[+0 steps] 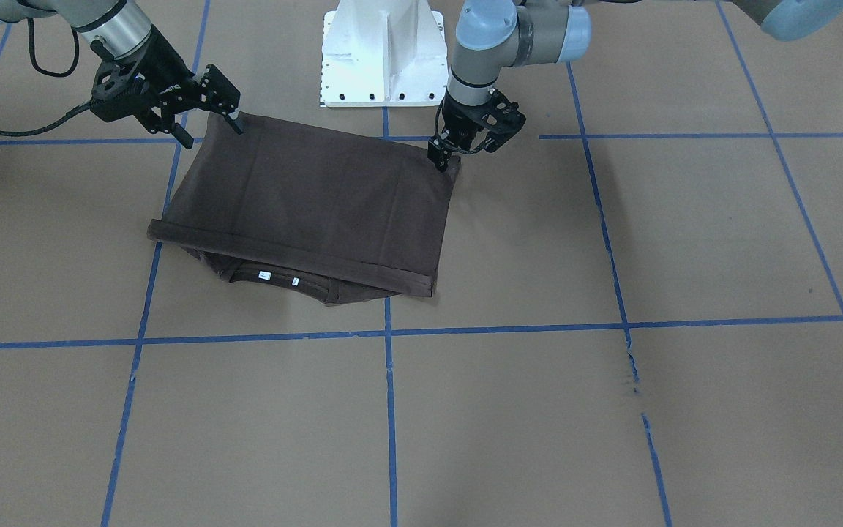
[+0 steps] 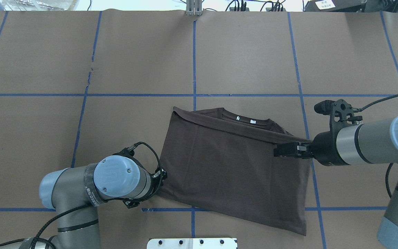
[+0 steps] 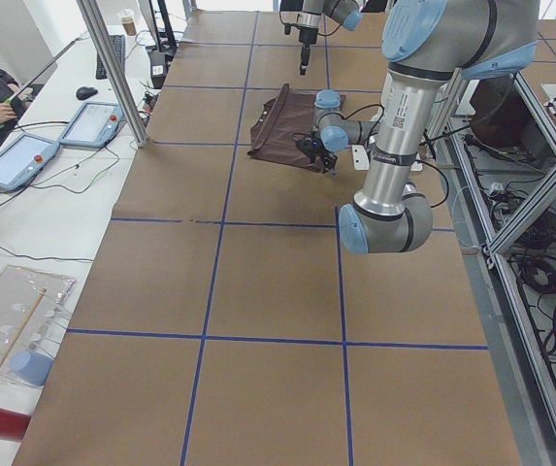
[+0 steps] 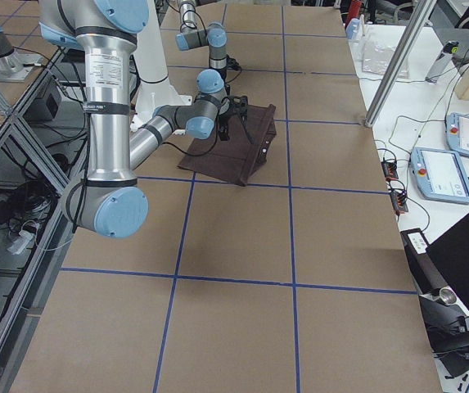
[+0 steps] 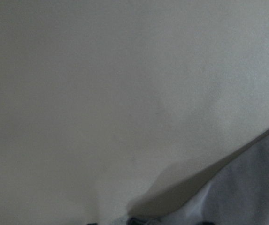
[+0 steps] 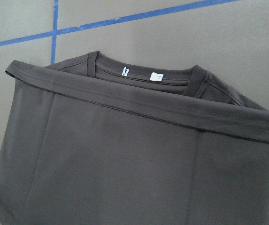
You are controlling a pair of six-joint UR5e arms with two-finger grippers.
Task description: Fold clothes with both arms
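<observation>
The left gripper (image 1: pixel 439 159) is closing on a corner of the T-shirt (image 1: pixel 304 205) — the right gripper (image 1: pixel 212 134) (jaws spread wide) hangs beside another.

You see the left arm (image 1: pixel 516 33) bent down at the wrist, so the left gripper (image 1: pixel 440 159) points straight down, very low, with its jaws still open but closing. The right arm (image 2: pixel 368 143) reaches in. The right gripper (image 1: pixel 214 136) points mostly down, its jaws wide apart.
</observation>
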